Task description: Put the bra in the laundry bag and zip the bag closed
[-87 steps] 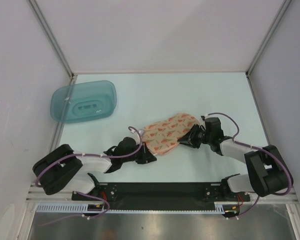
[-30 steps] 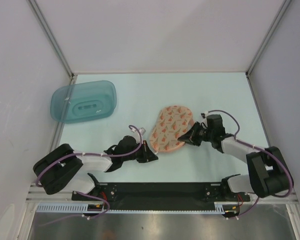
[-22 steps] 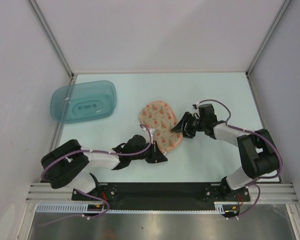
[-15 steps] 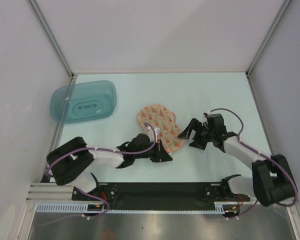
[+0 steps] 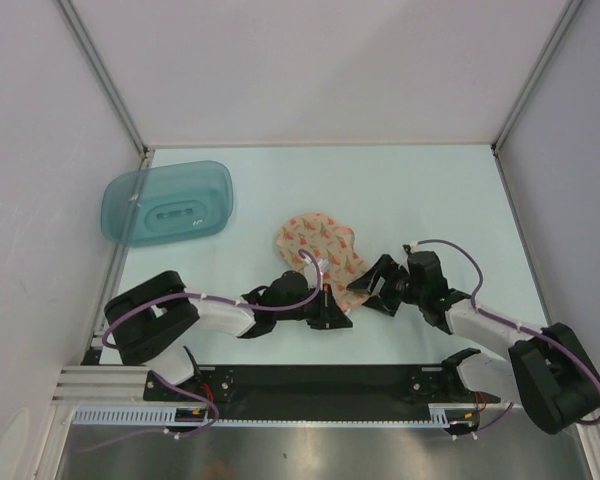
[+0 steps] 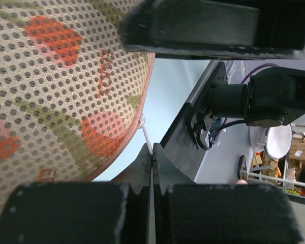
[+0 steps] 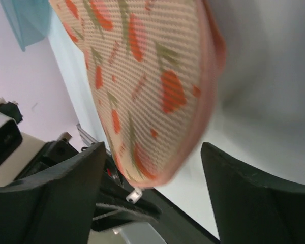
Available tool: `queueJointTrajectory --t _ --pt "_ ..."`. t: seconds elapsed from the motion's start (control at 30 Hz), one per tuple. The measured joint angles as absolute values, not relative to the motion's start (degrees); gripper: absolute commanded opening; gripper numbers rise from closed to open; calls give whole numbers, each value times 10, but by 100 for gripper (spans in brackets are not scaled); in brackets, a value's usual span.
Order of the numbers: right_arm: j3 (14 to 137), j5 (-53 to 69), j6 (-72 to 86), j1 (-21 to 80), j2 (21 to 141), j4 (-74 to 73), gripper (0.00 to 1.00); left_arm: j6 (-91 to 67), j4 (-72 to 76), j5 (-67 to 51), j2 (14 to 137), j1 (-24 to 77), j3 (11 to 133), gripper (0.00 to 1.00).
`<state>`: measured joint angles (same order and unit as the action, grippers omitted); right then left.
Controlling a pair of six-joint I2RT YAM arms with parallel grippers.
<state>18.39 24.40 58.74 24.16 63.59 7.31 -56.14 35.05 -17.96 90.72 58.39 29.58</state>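
Seen from above, the laundry bag [image 5: 318, 245] lies folded shut mid-worktop [image 5: 430, 190], toward the near edge. The bra is not visible and is presumably inside. The left tool [image 5: 332, 314] sits at the bag's near rim, the right tool [image 5: 373, 287] just beside its right side. On the left wrist, the jaws are together, pinching the thin white zip pull [image 6: 147, 138]. On the right wrist, the jaws are wide apart, gripping nothing. Zipping looks to be in hand; next, the right tool probably needs to clamp the rim to steady the pull.

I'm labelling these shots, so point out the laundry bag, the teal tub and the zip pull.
laundry bag [image 5: 318, 248], top view, middle of its patterned face
teal tub [image 5: 130, 215], top view, left wall
zip pull [image 6: 145, 133], left wrist view, white tab at bag's rim
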Motion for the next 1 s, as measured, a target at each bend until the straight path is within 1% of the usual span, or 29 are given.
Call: queueJointTrajectory --t 0.1,0.17,0.2,0.3,0.5,0.63,0.8,0.93,0.97,1.0 --pt "184 246 615 254 677 132 27 -565 350 -180 907 590 296 0" --pt "184 247 630 255 704 161 21 -565 350 -178 906 591 295 0" --pt "184 248 636 254 713 169 15 -565 351 -176 903 589 292 0" --pt "181 258 647 251 725 188 8 -565 358 -172 884 572 267 0" --pt "165 295 646 220 726 215 6 -559 360 -184 829 487 186 0" --pt "169 322 623 196 731 211 6 -536 328 -183 799 437 160 0" --pt "204 350 592 186 772 200 10 -524 312 -189 778 432 158 0" --pt "234 361 582 185 804 200 10 -524 310 -190 776 439 159 0" --pt "238 363 582 185 807 200 11 -524 310 -195 776 443 160 2" --pt "239 364 582 185 808 200 11 -523 311 -199 776 448 162 15"
